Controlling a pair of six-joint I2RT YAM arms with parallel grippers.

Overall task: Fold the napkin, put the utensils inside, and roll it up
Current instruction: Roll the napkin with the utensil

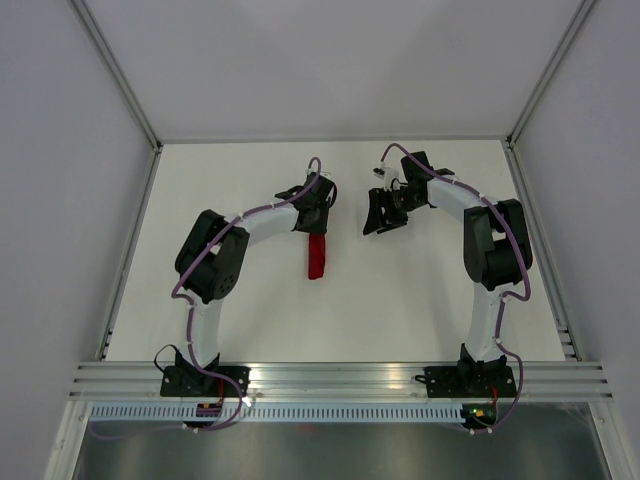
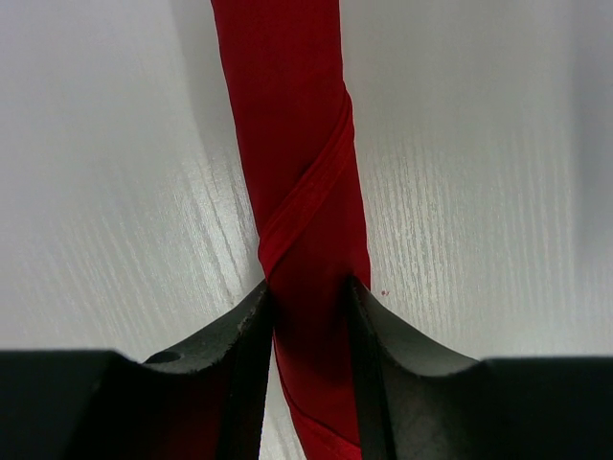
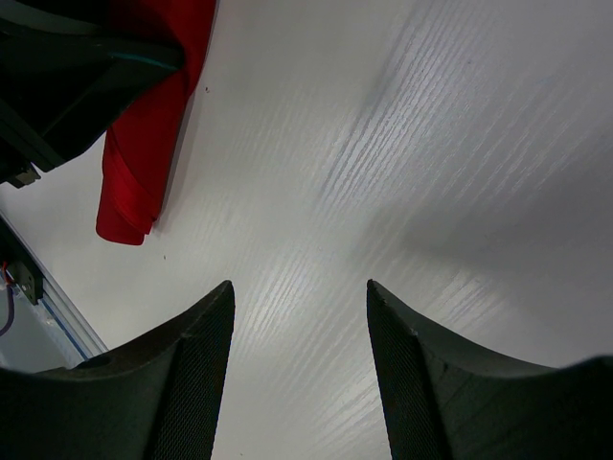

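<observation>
1. Here, the left pincer (image 2: 308, 287) straddles the rolled napkin (image 2: 287, 144), jaws close against both its sides; whether they press it cannot be told.
2. The napkin, a tight red roll, lies on the white surface (image 1: 400, 300), reaching from that pincer toward the arm bases.
3. The right pincer (image 3: 300, 297) hangs wide and holds nothing, near the left one and apart from the napkin.

napkin (image 2: 297, 144): both ends cut off by left-wrist-view edges | roll's inside: hidden | overhead: far end under left tool (image 1: 316, 230)
</observation>
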